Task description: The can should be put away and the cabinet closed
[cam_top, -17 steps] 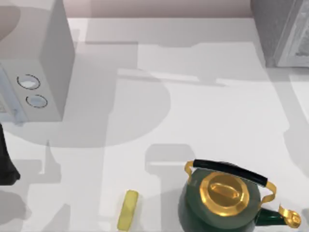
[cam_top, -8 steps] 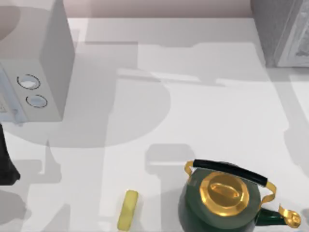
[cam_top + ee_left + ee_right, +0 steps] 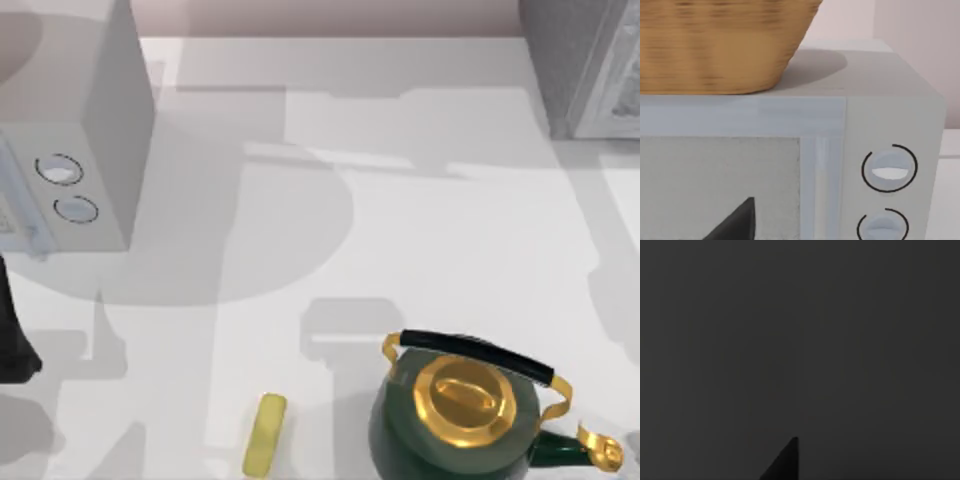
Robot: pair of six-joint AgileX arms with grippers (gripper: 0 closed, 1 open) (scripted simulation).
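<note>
The can is out of view. The grey cabinet (image 3: pixel 585 70) stands at the table's far right corner, cut off by the edge of the top view. My left arm (image 3: pixel 14 335) is a dark shape parked at the left edge of the table, just in front of the white microwave (image 3: pixel 75 150). The left wrist view looks at the microwave's front (image 3: pixel 790 170) and its two round dials. The right wrist view is dark.
A dark green kettle (image 3: pixel 465 425) with gold lid and black handle stands at the front right. A pale yellow oblong block (image 3: pixel 265 433) lies left of it. A woven basket (image 3: pixel 715 45) sits on top of the microwave.
</note>
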